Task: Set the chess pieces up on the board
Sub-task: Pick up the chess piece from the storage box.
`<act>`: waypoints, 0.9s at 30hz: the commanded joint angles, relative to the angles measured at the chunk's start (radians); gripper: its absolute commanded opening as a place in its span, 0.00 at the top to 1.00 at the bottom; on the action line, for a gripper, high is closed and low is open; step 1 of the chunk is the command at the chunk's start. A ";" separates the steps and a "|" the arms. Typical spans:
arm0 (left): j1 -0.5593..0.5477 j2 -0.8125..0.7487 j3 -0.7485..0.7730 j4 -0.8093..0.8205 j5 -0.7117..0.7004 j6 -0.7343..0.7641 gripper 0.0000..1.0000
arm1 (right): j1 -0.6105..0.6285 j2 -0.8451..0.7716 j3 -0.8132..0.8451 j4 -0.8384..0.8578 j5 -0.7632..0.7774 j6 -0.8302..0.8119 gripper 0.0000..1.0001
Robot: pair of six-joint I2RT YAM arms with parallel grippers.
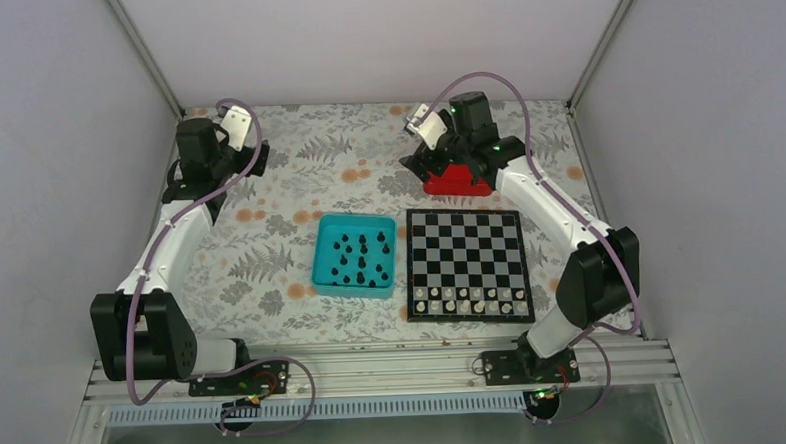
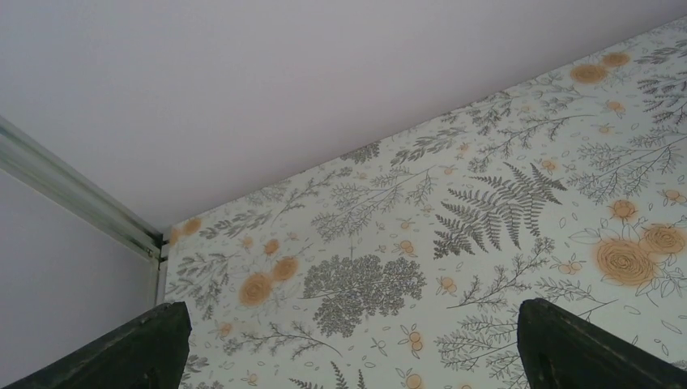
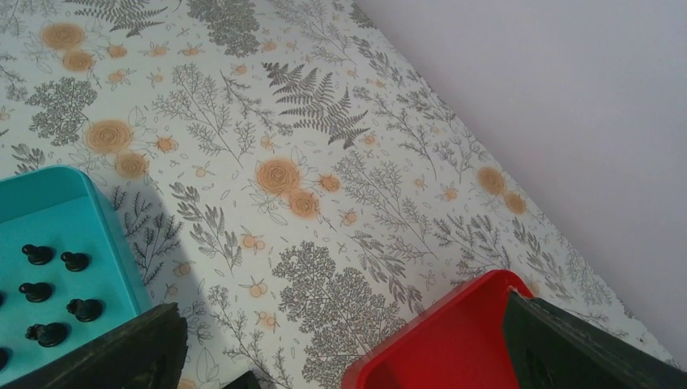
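Several tiny black chess pieces [image 1: 362,255] lie in a teal tray [image 1: 323,273] left of the board; some show in the right wrist view [image 3: 50,284]. The black-and-grey checkered board [image 1: 467,241] lies at centre right, with pale pieces [image 1: 470,301] along its near rows. My left gripper [image 1: 235,124] is raised at the far left corner, open and empty; its wrist view shows only patterned cloth between the fingertips [image 2: 146,348]. My right gripper [image 1: 427,125] is raised at the back over a red tray [image 1: 457,182], open and empty, with the tray's rim [image 3: 437,324] beside its right finger.
The table wears a floral cloth [image 1: 270,237]. White enclosure walls [image 1: 361,33] stand close at the back and both sides. A metal rail [image 1: 375,368] with the arm bases runs along the near edge. The teal tray's corner [image 3: 81,182] shows in the right wrist view.
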 commanded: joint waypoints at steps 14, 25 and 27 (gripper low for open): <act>0.005 -0.022 -0.012 0.040 0.015 0.034 0.00 | 0.071 0.134 0.185 -0.226 -0.098 -0.076 0.01; 0.008 -0.003 -0.018 0.044 -0.020 0.055 0.00 | 0.385 0.433 0.414 -0.551 0.005 -0.181 0.45; 0.011 -0.006 -0.028 0.047 -0.022 0.063 0.00 | 0.405 0.469 0.421 -0.548 0.040 -0.174 0.47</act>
